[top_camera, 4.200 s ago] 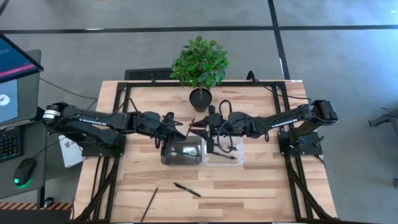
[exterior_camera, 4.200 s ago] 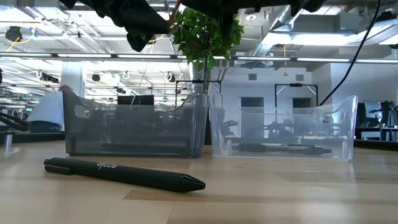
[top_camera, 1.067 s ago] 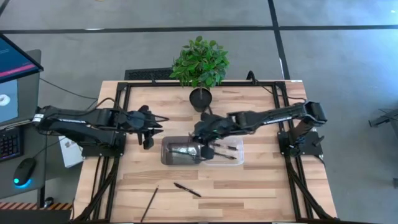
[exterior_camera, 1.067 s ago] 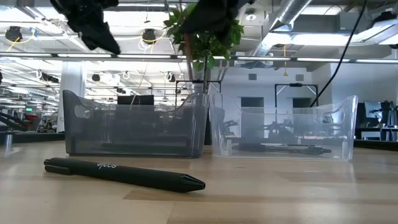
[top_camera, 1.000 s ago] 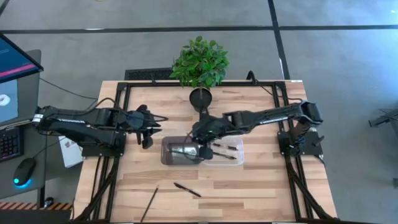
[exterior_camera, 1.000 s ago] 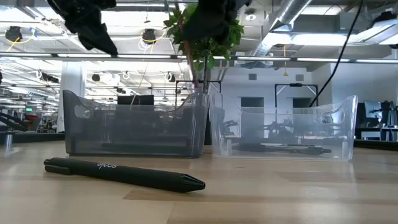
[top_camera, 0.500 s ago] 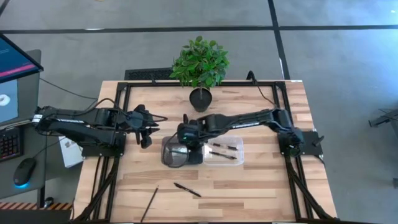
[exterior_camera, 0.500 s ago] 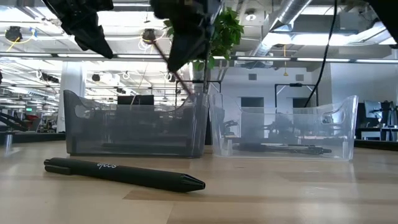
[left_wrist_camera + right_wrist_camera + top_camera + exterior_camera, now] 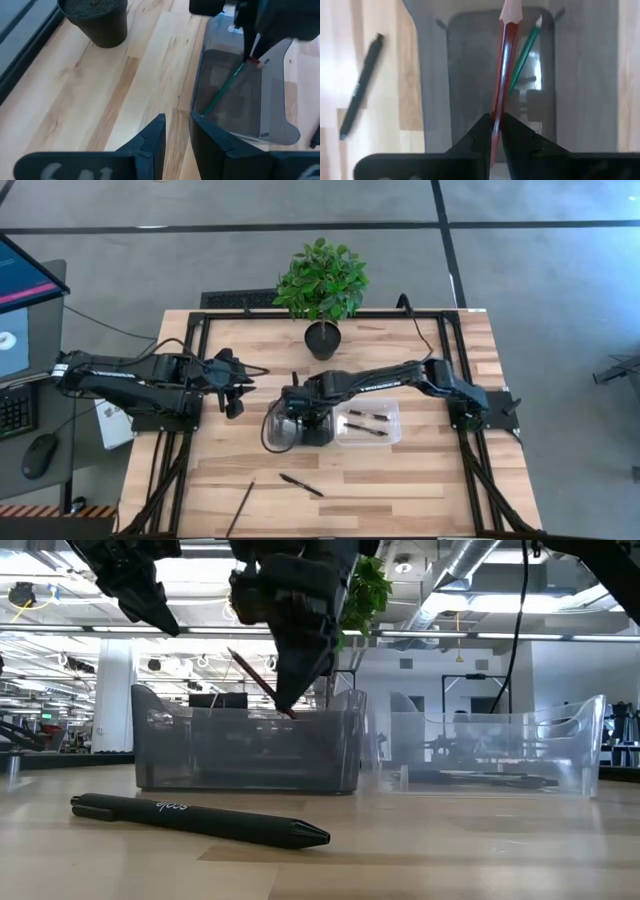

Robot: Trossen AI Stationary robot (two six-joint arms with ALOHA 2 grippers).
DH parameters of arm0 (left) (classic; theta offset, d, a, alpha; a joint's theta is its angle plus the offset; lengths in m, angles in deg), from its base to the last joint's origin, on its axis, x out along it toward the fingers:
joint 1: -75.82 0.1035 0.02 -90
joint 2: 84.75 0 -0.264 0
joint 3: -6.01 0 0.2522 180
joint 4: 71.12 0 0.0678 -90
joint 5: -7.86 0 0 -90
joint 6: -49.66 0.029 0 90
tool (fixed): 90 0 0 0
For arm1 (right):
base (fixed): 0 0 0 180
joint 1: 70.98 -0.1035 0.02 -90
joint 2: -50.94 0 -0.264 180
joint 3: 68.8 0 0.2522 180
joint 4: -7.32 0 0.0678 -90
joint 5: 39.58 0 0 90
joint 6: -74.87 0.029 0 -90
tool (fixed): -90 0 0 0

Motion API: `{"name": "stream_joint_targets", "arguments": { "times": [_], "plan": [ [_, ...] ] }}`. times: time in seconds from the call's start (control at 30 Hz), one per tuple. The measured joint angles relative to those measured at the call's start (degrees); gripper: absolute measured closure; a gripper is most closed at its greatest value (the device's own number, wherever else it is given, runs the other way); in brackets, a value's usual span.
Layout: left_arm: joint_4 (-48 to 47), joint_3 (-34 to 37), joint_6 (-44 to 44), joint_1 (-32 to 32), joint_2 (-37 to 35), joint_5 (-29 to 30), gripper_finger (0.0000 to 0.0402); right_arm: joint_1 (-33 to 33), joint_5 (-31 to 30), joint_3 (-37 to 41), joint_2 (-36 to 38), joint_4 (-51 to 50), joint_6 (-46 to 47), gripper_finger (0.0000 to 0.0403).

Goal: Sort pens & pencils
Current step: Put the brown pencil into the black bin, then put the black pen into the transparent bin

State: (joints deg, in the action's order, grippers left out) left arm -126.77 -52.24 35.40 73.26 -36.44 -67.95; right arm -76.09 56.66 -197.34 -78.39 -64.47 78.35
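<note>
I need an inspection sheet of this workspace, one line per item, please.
Surface: wooden table inside a black frame.
Job's things: red pencil held over the grey bin, where a green pencil lies; pens in the clear bin; one black pen and one pencil on the table's front part.
Clutter: potted plant at the back edge.
Grippers: right gripper shut on the red pencil above the grey bin; left gripper open, empty, left of the bins.
Cables: black cables along both arms.
Surroundings: monitor, mouse left of the table.
</note>
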Motion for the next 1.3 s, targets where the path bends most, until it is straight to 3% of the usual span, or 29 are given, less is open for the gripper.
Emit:
{"name": "stream_joint_targets", "arguments": {
  "times": [0.5,0.8,1.13,1.3],
  "plan": [
    [-1.2,0.0,0.0,0.0,0.0,0.1,0.0324,0.0,-0.1,-0.1,0.4,2.8,-1.0,0.0326],
    [-1.2,0.0,-0.1,0.0,0.1,-1.0,0.0324,-1.4,-1.1,-0.1,10.7,1.2,1.3,0.0325],
    [-1.2,0.0,-0.4,0.0,0.0,-3.8,0.0324,-9.6,-19.5,-0.1,24.0,-1.4,6.8,0.0325],
    [-1.2,0.0,-0.8,0.0,0.1,-3.9,0.0324,-16.8,-32.6,1.4,28.6,-6.7,13.2,0.0325]
  ]
}}
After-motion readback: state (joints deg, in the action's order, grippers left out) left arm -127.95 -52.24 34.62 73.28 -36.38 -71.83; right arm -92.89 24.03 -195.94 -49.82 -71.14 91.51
